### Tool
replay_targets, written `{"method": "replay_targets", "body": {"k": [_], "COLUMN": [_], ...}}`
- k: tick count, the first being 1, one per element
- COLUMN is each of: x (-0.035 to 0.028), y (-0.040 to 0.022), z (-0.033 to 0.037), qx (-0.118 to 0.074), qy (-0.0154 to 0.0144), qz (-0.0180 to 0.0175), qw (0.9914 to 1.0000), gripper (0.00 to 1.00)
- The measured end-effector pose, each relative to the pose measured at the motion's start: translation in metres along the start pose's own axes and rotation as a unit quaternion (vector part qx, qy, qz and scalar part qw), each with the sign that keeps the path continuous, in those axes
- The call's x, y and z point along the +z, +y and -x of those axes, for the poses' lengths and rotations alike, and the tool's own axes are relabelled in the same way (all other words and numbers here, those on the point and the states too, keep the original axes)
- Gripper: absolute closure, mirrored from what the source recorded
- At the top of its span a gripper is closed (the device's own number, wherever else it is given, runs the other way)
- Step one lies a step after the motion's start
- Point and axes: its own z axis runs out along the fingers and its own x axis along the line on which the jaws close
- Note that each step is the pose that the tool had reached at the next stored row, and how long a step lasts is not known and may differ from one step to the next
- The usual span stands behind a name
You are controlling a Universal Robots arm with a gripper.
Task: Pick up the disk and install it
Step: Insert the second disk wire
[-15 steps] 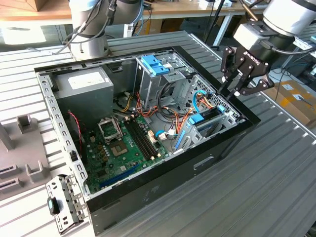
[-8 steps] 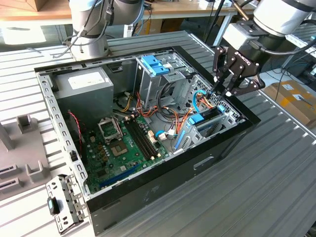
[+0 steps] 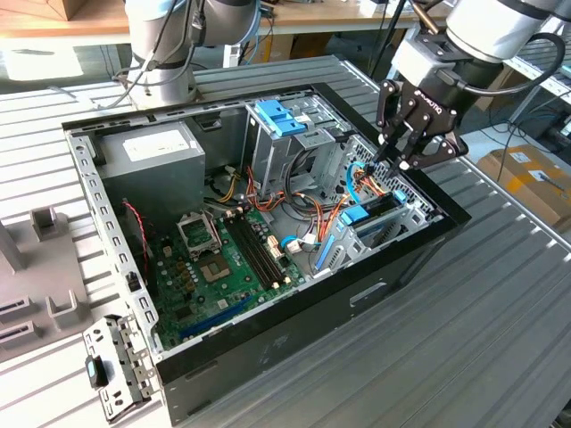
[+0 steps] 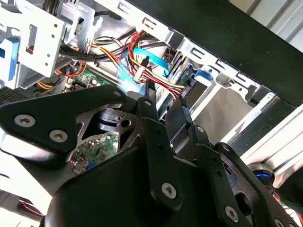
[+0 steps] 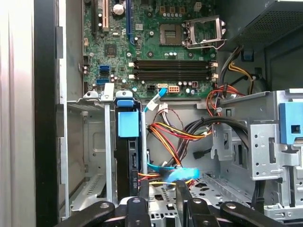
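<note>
Claw (image 5: 161,189) hangs among coloured cables (image 5: 177,135), beside the bay-seated disk (image 5: 129,151).

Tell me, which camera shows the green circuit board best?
The exterior view: the green circuit board is seen almost whole there. The first wrist view shows part of it, the second wrist view a small patch.

Open computer case (image 3: 294,348) sits on the slatted table (image 3: 500,339); the power supply (image 3: 152,165) is in its far corner, motherboard (image 3: 223,267) on the floor, drive cage (image 3: 294,134) toward the exterior view's right.
</note>
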Motion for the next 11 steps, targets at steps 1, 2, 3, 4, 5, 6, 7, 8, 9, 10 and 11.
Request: {"method": "replay_targets", "body": {"k": [1, 2, 3, 4, 5, 6, 7, 8, 9, 10, 11], "x": [0.0001, 0.0002, 0.0005, 0.0009, 0.0018, 0.0026, 0.0048, 0.0064, 0.0073, 0.0082, 0.0088], "y": [0.0000, 0.0000, 0.0000, 0.0000, 0.0003, 0.0006, 0.0025, 0.0043, 0.0055, 0.0067, 0.0076], "z": [0.0007, 0.0008, 0.0009, 0.0009, 0.0008, 0.0007, 0.0004, 0.0002, 0.0001, -0.0001, -0.0001], "qx": [0.000, 0.000, 0.000, 0.000, 0.000, 0.000, 0.000, 0.000, 0.000, 0.000, 0.000], "qy": [0.0000, 0.0000, 0.0000, 0.0000, 0.0003, 0.0004, 0.0004, 0.0003, 0.0003, 0.0002, 0.0003], "qz": [0.0000, 0.0000, 0.0000, 0.0000, 0.0000, 0.0000, 0.0000, 0.0000, 0.0000, 0.0000, 0.0000], "qw": [1.00000, 1.00000, 1.00000, 1.00000, 1.00000, 1.00000, 1.00000, 1.00000, 1.00000, 1.00000, 1.00000], "gripper": [0.64, 0.64, 0.64, 0.64, 0.64, 0.64, 0.64, 0.64, 0.64, 0.64, 0.64]}}
